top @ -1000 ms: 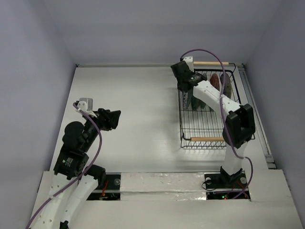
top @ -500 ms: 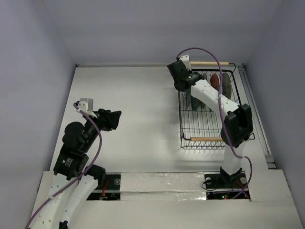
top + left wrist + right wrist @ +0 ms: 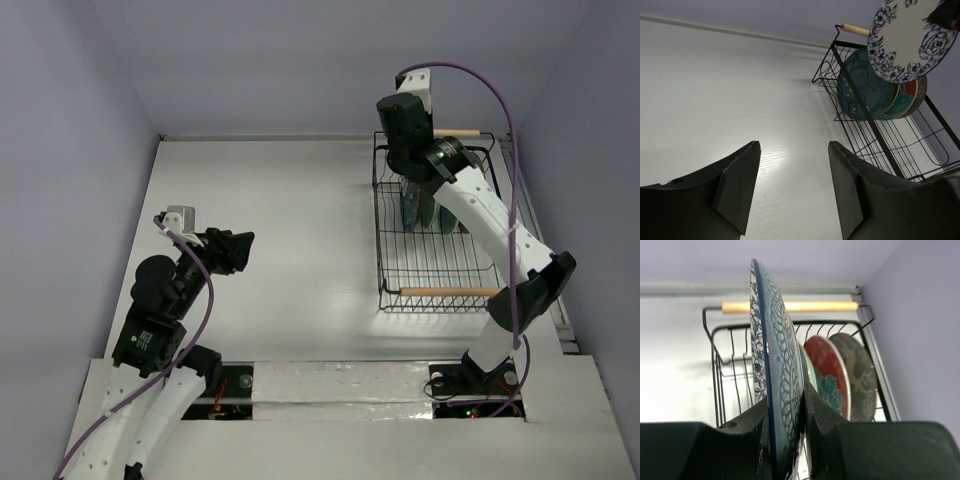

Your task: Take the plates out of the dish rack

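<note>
I had R gripper [image 3: 785,412] clamped on the white round plate w/ blue floral rim [image 3: 771,340], hanging above the black wire dish rack [image 3: 430,270] at far right. L gripper [image 3: 793,150] sat open, empty, near left.

The dish rack [image 3: 866,114] is thin black wire with a satin coating, and its rod handle [image 3: 790,306] is pale bare wood. The blue-floral plate [image 3: 910,37] and the teal plate [image 3: 873,93] look like glossy glazed ceramic. The table [image 3: 715,90] is white, smooth and faintly grained, with a soft sheen. The left gripper [image 3: 794,150] has matt black plastic fingers [image 3: 737,187].
</note>
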`<move>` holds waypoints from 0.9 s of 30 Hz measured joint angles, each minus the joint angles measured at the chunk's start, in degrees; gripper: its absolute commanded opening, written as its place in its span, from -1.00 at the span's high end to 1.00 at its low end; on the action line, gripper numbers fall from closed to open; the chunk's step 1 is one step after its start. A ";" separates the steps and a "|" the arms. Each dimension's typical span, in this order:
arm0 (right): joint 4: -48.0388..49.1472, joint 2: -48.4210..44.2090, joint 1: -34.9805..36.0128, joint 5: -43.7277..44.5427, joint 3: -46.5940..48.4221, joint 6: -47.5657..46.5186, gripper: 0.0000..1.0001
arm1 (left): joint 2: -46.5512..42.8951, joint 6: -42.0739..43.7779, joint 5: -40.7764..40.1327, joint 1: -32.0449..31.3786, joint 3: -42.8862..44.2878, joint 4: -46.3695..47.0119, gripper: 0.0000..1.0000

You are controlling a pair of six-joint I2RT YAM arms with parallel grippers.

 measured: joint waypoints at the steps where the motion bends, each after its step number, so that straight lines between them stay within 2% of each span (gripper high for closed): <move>1: -0.04 -0.70 0.20 0.57 0.59 -0.13 1.00 | 0.00 -0.02 0.00 0.00 0.00 0.00 -0.07; 5: -0.04 -3.72 1.18 -0.07 0.98 0.13 1.00 | 0.00 -0.07 -0.26 0.00 0.00 -0.02 -0.07; 10: 4.35 -10.08 4.39 -10.01 -3.65 4.28 1.00 | -0.13 -0.31 -1.49 0.00 0.00 -0.04 -0.07; 13: 8.83 -10.71 7.48 -16.79 -6.12 8.09 1.00 | -0.24 -0.50 -2.21 0.00 0.00 -0.09 -0.06; 16: 15.65 -7.87 9.31 -25.29 -8.90 13.40 1.00 | -0.74 -0.72 -3.17 0.00 0.00 -0.46 -0.06; 21: 23.89 2.78 10.78 -36.74 -10.80 22.23 1.00 | -2.29 -1.07 -5.27 0.00 0.00 -0.70 -0.08; 27: 27.58 13.25 11.02 -41.18 -13.25 29.51 1.00 | -2.60 -1.31 -5.97 0.00 -0.04 -0.90 -0.08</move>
